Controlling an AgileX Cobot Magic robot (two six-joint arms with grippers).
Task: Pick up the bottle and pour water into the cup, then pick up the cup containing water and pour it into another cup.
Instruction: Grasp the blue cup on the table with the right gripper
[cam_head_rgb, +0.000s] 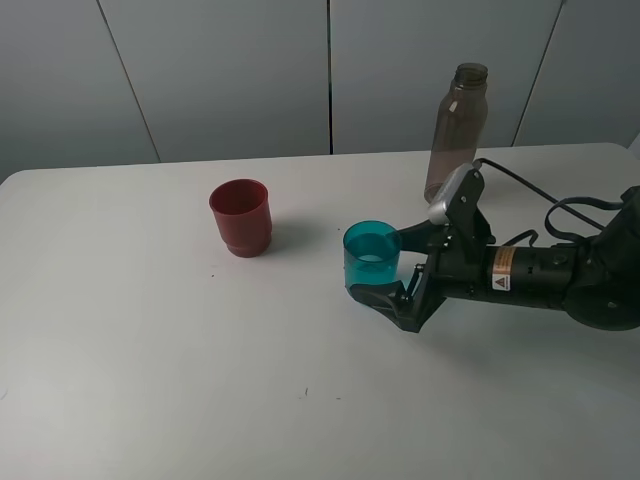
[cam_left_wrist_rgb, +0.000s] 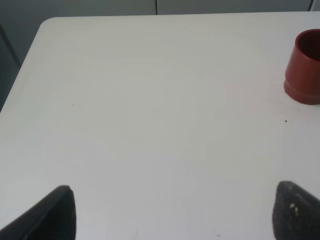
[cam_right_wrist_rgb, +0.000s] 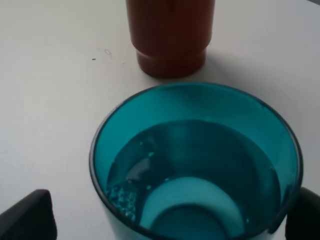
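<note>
The teal cup stands on the white table right of centre and has water in it, as the right wrist view shows. My right gripper is open with its jaws on either side of this cup; in the right wrist view one finger is close to the wall and the other stands a little off it. The dark red cup stands upright to the left, empty as far as I can tell. The smoky bottle stands uncapped behind my right arm. My left gripper is open and empty over bare table.
The white table ends at a grey panelled wall behind. A black cable runs from my right arm past the bottle. The red cup shows at the edge of the left wrist view and beyond the teal cup in the right wrist view.
</note>
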